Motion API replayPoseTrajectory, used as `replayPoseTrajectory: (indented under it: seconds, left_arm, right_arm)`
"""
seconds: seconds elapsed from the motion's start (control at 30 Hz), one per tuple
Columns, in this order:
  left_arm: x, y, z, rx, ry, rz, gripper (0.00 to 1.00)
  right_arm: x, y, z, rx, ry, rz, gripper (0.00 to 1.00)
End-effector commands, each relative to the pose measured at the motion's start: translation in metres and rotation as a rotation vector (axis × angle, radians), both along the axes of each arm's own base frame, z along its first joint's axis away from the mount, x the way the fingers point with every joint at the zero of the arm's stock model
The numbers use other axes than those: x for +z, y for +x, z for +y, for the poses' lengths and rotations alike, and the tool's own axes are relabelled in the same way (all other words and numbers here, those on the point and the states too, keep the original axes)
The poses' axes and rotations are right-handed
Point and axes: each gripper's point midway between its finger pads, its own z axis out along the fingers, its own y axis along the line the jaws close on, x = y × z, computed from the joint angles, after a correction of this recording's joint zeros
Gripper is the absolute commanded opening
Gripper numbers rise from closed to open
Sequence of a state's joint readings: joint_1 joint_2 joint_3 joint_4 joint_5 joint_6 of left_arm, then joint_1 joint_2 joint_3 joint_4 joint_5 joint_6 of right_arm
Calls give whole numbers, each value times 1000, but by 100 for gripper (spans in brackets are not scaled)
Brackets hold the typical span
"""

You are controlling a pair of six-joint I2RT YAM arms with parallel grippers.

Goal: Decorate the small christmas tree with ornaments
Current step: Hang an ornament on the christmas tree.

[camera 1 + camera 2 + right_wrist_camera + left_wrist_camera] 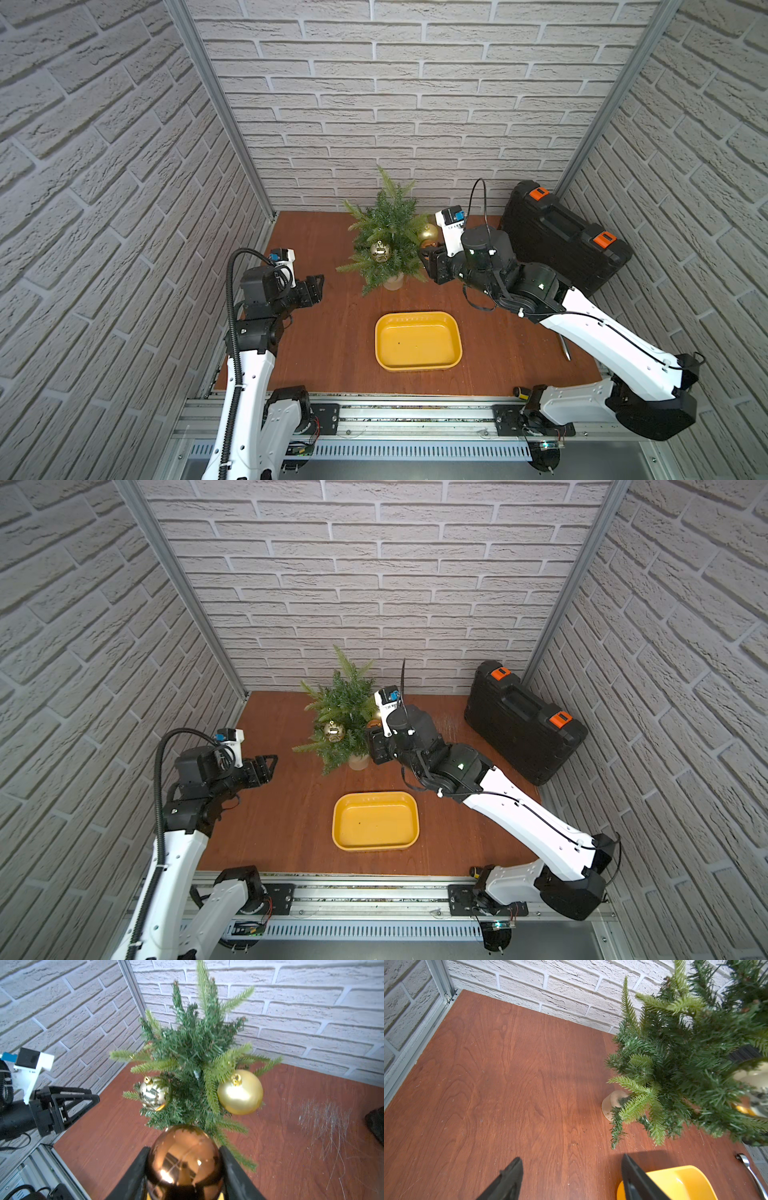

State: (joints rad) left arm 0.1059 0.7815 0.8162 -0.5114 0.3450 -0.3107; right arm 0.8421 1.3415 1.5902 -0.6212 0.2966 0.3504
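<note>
In both top views the right gripper [430,259] sits against the small christmas tree [388,237], black case [561,237] behind it; left wrist: left gripper [571,1158] gapes empty, tree ahead; right wrist: right gripper grasps the amber ornament [184,1163], two gold ornaments [241,1093] hanging just beyond; crowding branches could snag, knocking those loose.

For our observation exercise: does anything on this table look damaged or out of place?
Yes. Pale scratches mar the wooden table beside the small christmas tree: surface damage. A shiny metal utensil by the table's edge seems unrelated to decorating.
</note>
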Motion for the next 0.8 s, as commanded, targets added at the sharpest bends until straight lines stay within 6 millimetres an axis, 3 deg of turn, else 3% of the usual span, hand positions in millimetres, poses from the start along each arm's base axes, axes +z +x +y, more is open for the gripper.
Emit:
replayPoseTrajectory:
  seconds: [0.0,0.4,0.77]
  left_arm:
    - [7,3,0,-7,-8,-44,75]
    - [7,5,-1,-11,-25,-45,75]
    - [5,8,2,-4,-49,-39,75]
  right_arm:
    - [30,14,4,-5,33,-84,48]
    - [87,59,12,-11,117,-180,48]
    - [105,99,15,8,154,-167,48]
